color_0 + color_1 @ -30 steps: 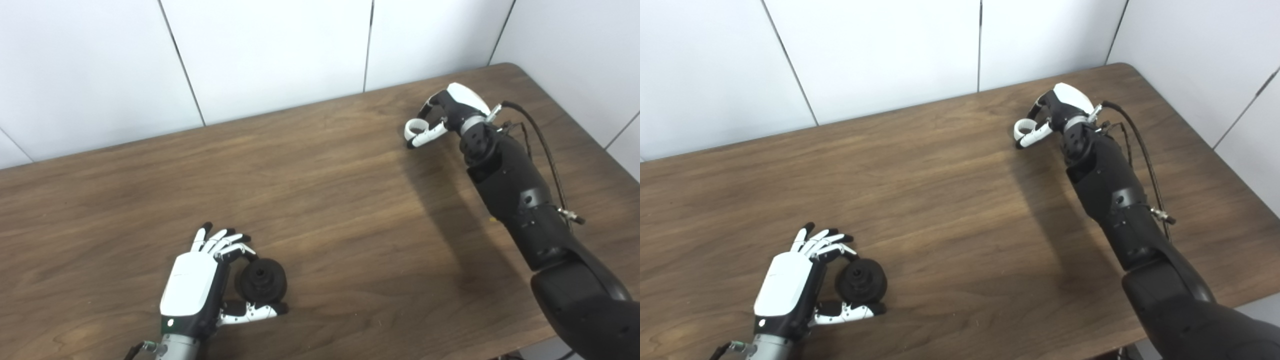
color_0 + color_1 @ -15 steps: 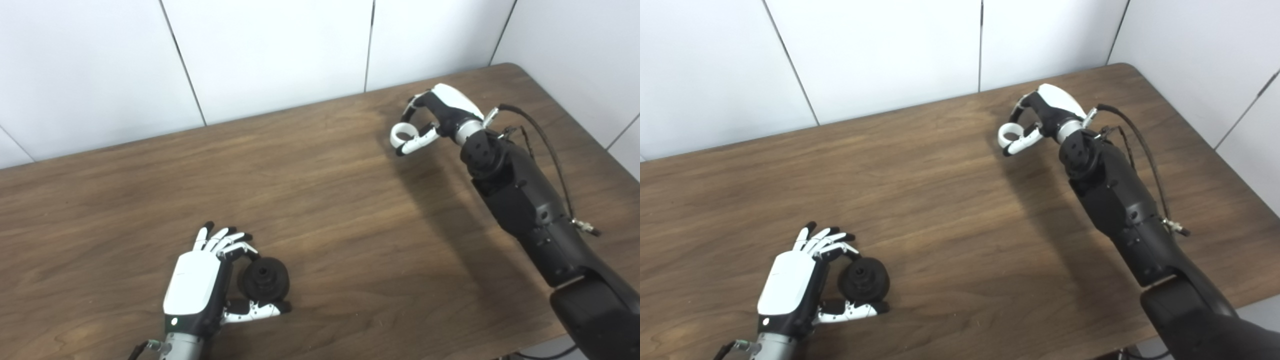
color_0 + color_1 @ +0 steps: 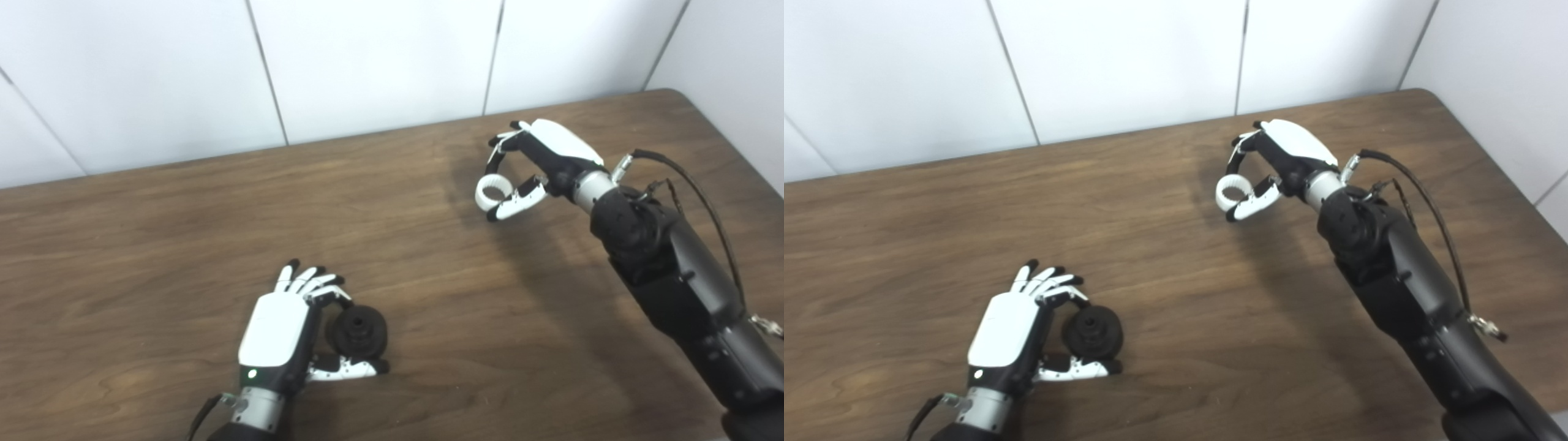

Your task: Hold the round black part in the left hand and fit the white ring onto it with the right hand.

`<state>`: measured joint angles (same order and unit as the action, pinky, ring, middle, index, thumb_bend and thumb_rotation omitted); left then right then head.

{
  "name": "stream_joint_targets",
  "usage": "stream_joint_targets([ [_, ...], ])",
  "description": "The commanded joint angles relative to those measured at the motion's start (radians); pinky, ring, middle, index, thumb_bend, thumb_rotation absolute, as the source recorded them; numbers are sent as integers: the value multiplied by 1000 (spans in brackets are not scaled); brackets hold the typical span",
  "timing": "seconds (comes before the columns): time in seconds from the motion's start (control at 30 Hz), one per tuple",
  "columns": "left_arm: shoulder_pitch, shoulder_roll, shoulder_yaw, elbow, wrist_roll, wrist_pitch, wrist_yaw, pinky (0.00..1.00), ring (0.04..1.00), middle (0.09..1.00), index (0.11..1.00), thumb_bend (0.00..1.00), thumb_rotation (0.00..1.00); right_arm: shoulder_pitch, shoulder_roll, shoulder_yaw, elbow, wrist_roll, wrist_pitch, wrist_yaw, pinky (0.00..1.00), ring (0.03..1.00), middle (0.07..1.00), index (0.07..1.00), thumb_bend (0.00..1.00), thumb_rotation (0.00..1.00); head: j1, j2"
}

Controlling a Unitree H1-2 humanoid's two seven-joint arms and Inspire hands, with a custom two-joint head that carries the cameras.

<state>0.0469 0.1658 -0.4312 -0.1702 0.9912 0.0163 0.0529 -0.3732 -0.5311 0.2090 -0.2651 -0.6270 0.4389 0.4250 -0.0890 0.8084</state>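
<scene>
The round black part [image 3: 358,331] sits low near the table's front, pinched between the thumb and fingers of my left hand [image 3: 278,331], which is shut on it. The white ring [image 3: 492,188] hangs in the air over the far right of the table, held between the thumb and a finger of my right hand [image 3: 542,162], which is shut on it. The ring lies well to the right of and beyond the black part. The same scene shows in the right eye view: black part [image 3: 1092,332], ring [image 3: 1230,188].
The brown wooden table [image 3: 184,214] runs back to a white panelled wall [image 3: 367,61]. Its rounded far right corner [image 3: 680,95] meets the side wall. A black cable [image 3: 692,184] loops along my right forearm.
My right hand has lifted the white ring higher and carried it left and toward me. The camera has shifted, moving the whole picture rightward. My left hand still holds the black part.
</scene>
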Motion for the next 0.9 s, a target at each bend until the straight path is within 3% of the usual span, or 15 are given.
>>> stream_joint_targets([
  [0.0,-6,-3,-15,9,24,8,-26,1000,886,788,485,524,52,-29,-6,2,-64,-3,3,21,1000,1000,869,486,522,133,25,0],
  [0.23,-11,-17,-33,17,45,20,-14,1000,882,786,485,524,53,-22,39,50,-167,-4,8,84,1000,979,867,484,522,133,52,9],
  [0.5,-16,-21,-39,18,55,26,-13,1000,886,789,485,524,54,42,123,68,-290,-34,30,178,1000,999,874,484,523,135,70,19],
  [0.87,-20,-28,-44,18,61,35,-12,1000,880,784,484,524,55,86,174,108,-359,-46,22,232,1000,1000,880,484,523,132,79,36],
])
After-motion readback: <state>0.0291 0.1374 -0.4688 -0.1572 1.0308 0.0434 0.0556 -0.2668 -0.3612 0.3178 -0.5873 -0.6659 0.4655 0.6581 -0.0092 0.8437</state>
